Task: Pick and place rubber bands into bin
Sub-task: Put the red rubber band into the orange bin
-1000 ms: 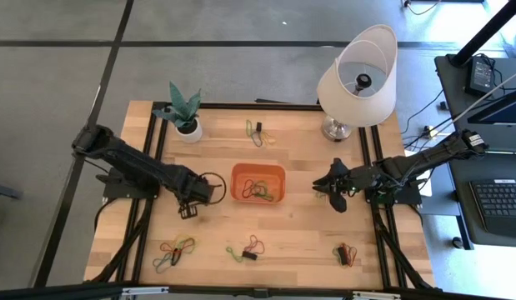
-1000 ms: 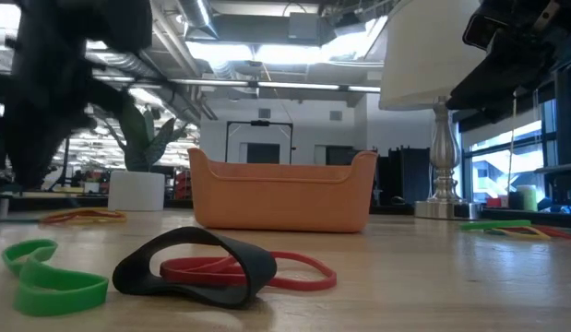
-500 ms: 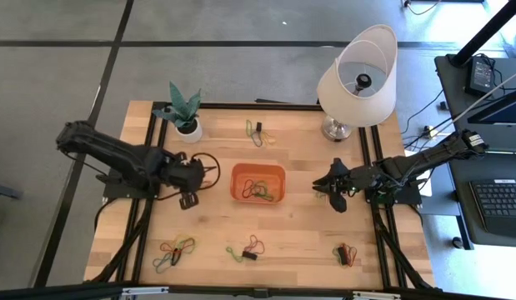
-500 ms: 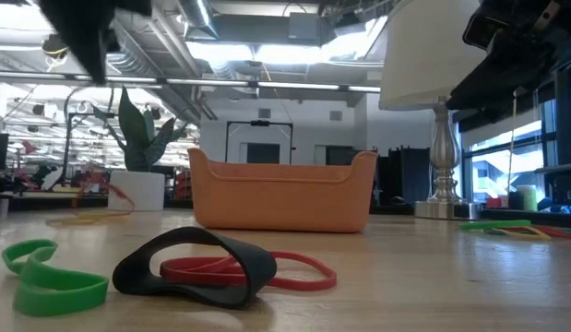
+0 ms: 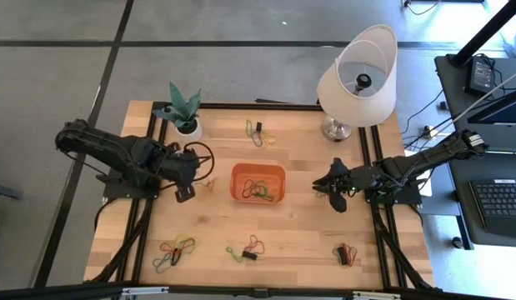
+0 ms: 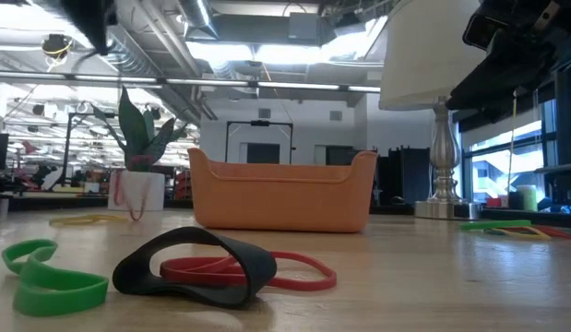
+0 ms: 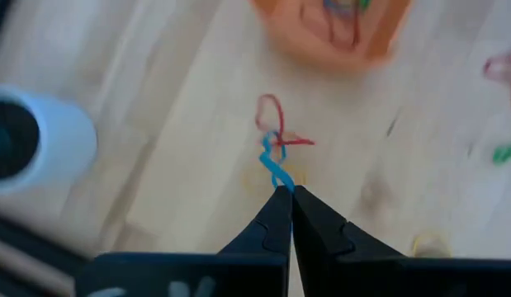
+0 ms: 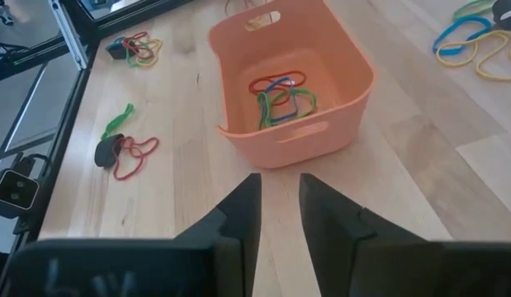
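Rubber bands (image 5: 176,251) lie in loose clusters on the pale wooden table (image 5: 299,225): seen from above with the bin as the dial's centre, one tangle sits at about 7 o'clock near the front edge, a black-and-red clump (image 5: 250,248) at 6 o'clock, another bunch (image 5: 345,254) at 4 o'clock, and a green-and-black pair (image 5: 256,131) at 12 o'clock by the back edge. The bin (image 5: 258,182) — a shallow orange tray — stands mid-table with several coloured loops (image 8: 281,97) already inside. The left gripper (image 5: 193,172) hangs at the bin's 9 o'clock, raised off the wood, its fingers (image 7: 276,219) clenched on a blue band that dangles from the tips. The right gripper (image 5: 331,190) waits at the bin's 3 o'clock, pointed toward the tray, its fingers (image 8: 243,206) parted with nothing between them. A white pot with a green plant (image 5: 185,114) stands at 10 o'clock and a lamp with a white shade (image 5: 356,77) at 1 o'clock. The tabletop is framed by black rails (image 5: 241,107) and rests on grey floor (image 5: 57,75) crossed by dark lines; from table height the room behind shows ceiling ducts and strip lights (image 6: 257,46) — an open workshop hall with windows at the side.
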